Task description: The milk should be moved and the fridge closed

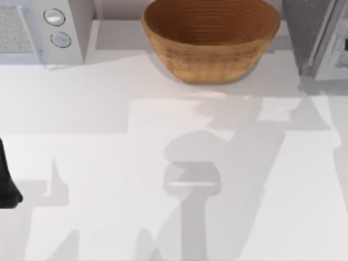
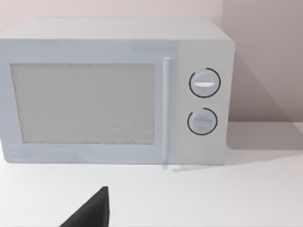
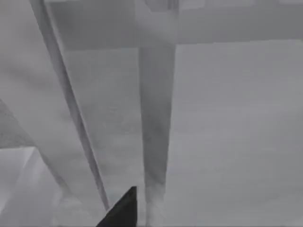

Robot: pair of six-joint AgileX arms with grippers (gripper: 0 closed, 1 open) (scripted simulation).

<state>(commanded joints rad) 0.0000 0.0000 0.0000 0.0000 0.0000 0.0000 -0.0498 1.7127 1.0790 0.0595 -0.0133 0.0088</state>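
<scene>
Facing fridge (image 1: 309,32) door, right end effector (image 3: 120,210); opening unclear

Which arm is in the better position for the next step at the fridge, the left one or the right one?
Probably the right. The fridge stands at the table's far right corner, and the right wrist view looks closely at its pale door panel. The left arm sits at the left edge, facing the white microwave.

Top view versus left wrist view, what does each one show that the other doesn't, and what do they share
Top view alone: the woven basket at the table's far middle, the fridge at the far right with its pale door panel, and the left arm at the left edge. Left wrist view alone: the white appliance's whole mesh window and whole door handle, and a dark fingertip. Both: the white appliance with two round knobs, on the table.
</scene>
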